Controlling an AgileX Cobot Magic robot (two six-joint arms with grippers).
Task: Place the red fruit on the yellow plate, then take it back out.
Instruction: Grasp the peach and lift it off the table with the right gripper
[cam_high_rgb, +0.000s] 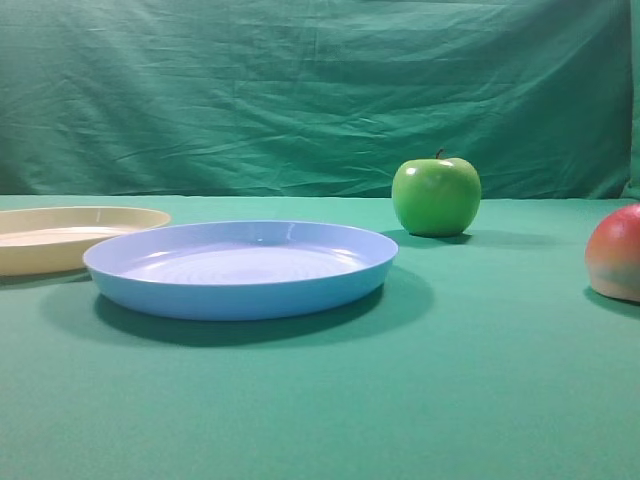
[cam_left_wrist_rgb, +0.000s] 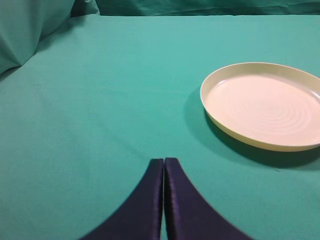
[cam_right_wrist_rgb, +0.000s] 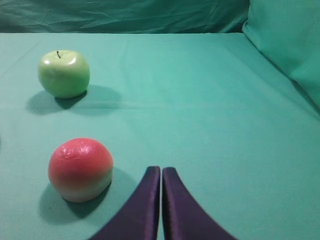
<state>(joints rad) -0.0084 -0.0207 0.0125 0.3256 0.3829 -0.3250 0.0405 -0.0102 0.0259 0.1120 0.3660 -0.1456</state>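
The yellow plate (cam_high_rgb: 60, 238) lies on the green cloth (cam_high_rgb: 400, 400) with nothing in it; the left wrist view shows its pale inner floor bare, marked only by faint moulded rings. Just beside it, toward the green apple (cam_high_rgb: 436, 195), lies the light blue plate (cam_high_rgb: 240, 268), its rim overlapping the yellow plate's edge in the high view; whether the two touch cannot be told. The blue plate also holds nothing. No label or writing shows on either plate or on the fruit.

The red fruit (cam_right_wrist_rgb: 80, 169) rests on the cloth well apart from the yellow plate, beyond the blue plate and nearer the camera than the green apple. It is red on top and pale below.

The right gripper (cam_right_wrist_rgb: 161, 172) is closed tight, gripping nothing, just beside the red fruit without touching it. The left gripper (cam_left_wrist_rgb: 164, 164) is likewise pressed closed and empty, near the yellow plate.
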